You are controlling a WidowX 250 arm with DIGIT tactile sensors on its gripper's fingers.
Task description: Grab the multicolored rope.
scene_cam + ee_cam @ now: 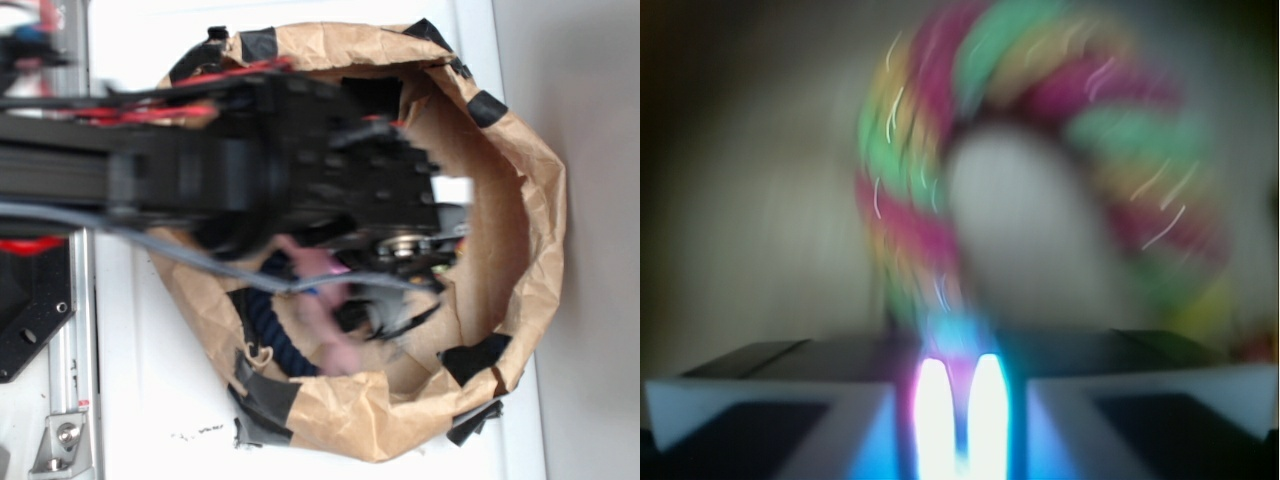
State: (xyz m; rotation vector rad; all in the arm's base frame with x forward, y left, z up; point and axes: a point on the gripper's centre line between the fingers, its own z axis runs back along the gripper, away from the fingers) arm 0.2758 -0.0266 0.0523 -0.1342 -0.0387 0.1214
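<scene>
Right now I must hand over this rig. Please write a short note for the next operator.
Gripper: fingers nearly together, with the multicolored rope reaching down between them; a firm grip cannot be confirmed because of blur.
Rope: loops up right in front of the wrist camera, inside the brown paper bag.
Also in the bag: navy rope, pink plush.
Done: arm in the bag, at the rope.
Left: confirm the grasp, lift.

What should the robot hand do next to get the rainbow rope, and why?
Probably lift straight up, slowly. In the wrist view the multicolored rope arches right in front of the gripper, and one end runs down between the fingers, which look nearly closed on it. The picture is blurry, so the grip isn't certain. The exterior view shows the arm deep inside the paper bag.
</scene>
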